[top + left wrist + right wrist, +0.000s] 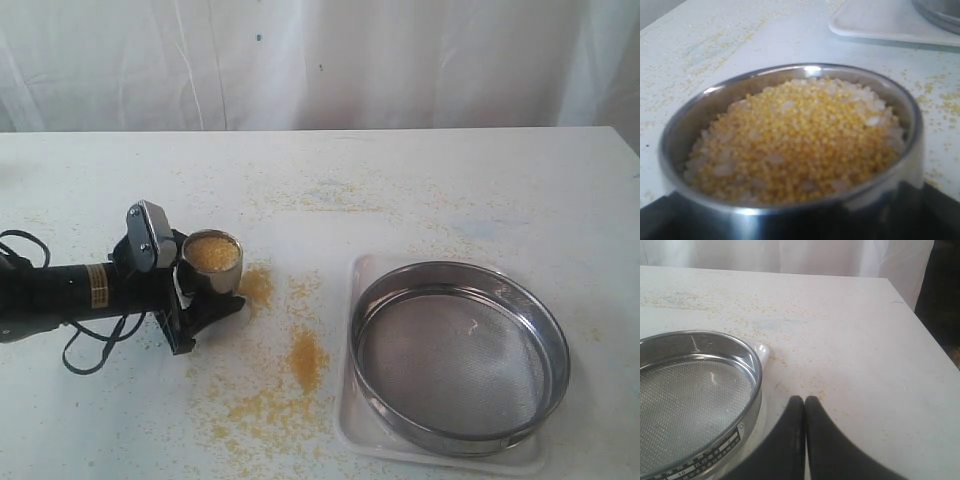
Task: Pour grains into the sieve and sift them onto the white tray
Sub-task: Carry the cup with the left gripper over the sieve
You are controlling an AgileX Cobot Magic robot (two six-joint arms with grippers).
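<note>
Left-middle of the exterior view: left gripper [210, 282] clenched on a small steel cup [212, 266], black jaws on either side of its wall. Stands upright, filled nearly to the rim with the grains [211, 251]. Cannot tell whether resting on the table [450, 190] or held just above it. Seen close in the left wrist view: fine yellow granules heaped across the middle, paler, coarser whitish ones mostly round the edge. Lower right of the exterior view: the sieve [455, 432], a wide shallow steel ring, grey mesh showing across its whole bottom. Sits level on the white tray [358, 440], with rounded corners and low rim peeping out at the sieve's left and lower sides. Lies well apart from the cup, to its right and a little lower in the frame. Between the two, on the table: spilled patches [306, 357] of yellow meal, densest in the lower middle of the frame, thinning to loose specks toward the upper middle. In the right wrist view: right gripper [805, 412] closed tight, black fingertips [792, 422] pressed together with nothing between them, near the sieve's rim. Far left of the exterior view: a black cable [90, 355] looping beneath the arm
</note>
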